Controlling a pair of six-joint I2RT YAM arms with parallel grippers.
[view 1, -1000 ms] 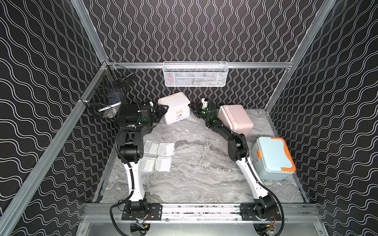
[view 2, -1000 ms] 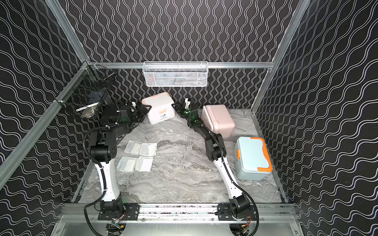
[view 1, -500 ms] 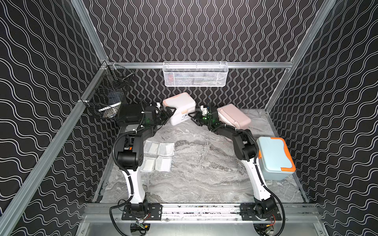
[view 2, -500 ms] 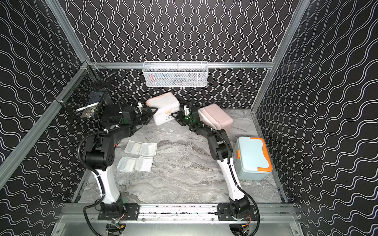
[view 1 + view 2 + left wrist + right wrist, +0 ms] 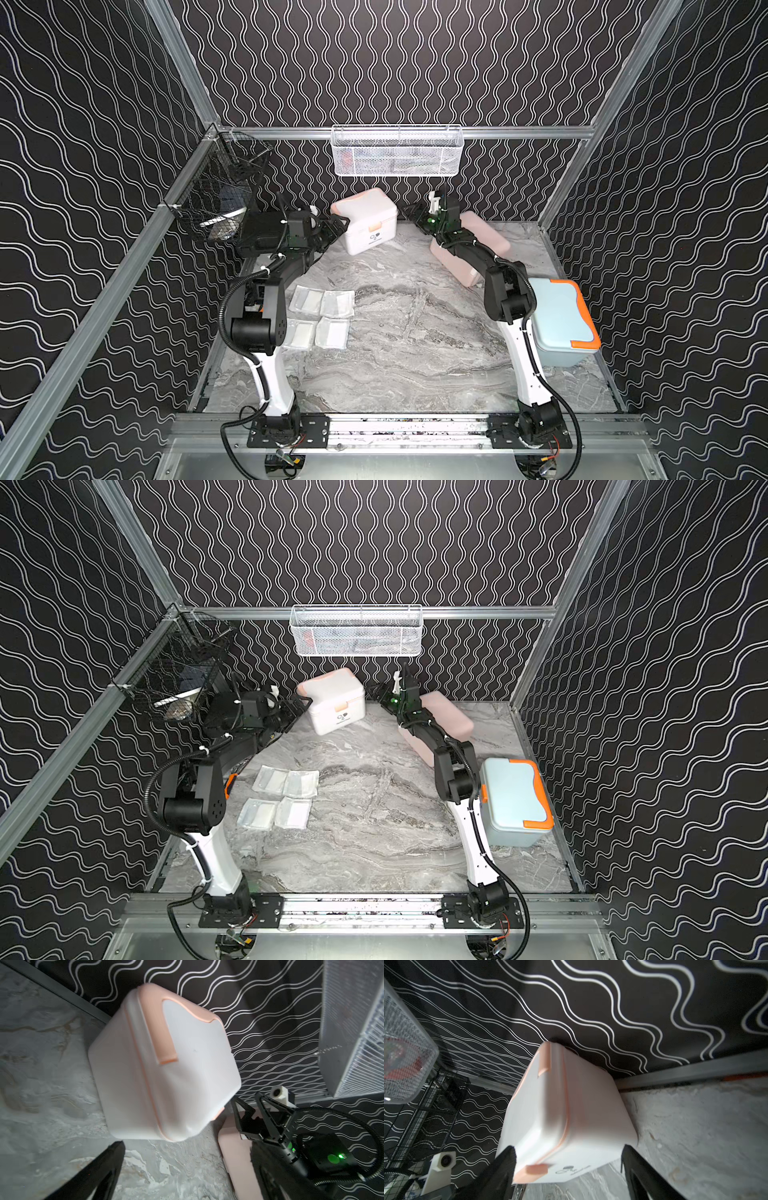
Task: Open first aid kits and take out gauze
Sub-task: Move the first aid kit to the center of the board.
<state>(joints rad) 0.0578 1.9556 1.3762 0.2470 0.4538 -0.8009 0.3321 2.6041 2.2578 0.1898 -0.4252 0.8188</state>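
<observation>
The white first aid kit with peach trim (image 5: pixel 365 220) (image 5: pixel 332 700) stands at the back with its lid down and its peach latch (image 5: pixel 536 1168) facing forward. My left gripper (image 5: pixel 337 226) (image 5: pixel 187 1178) is open just left of it. On its right, my right gripper (image 5: pixel 409 215) (image 5: pixel 569 1174) is open, its fingers (image 5: pixel 500 1172) a little way off the kit. The pink kit (image 5: pixel 484 235) lies partly behind my right arm. Front right, the blue kit (image 5: pixel 561 320) is shut. Several gauze packets (image 5: pixel 322 318) (image 5: pixel 282 798) lie flat beside my left arm.
A flat black case (image 5: pixel 266 232) sits under my left forearm at the back left. A black wire basket (image 5: pixel 220 195) hangs on the left rail. A white mesh basket (image 5: pixel 397 149) hangs on the back rail above the kits.
My left gripper has risen a little beside the white kit. My right gripper dipped toward the kit, came back up and spread its jaws wider. The pink kit now sits lower.
</observation>
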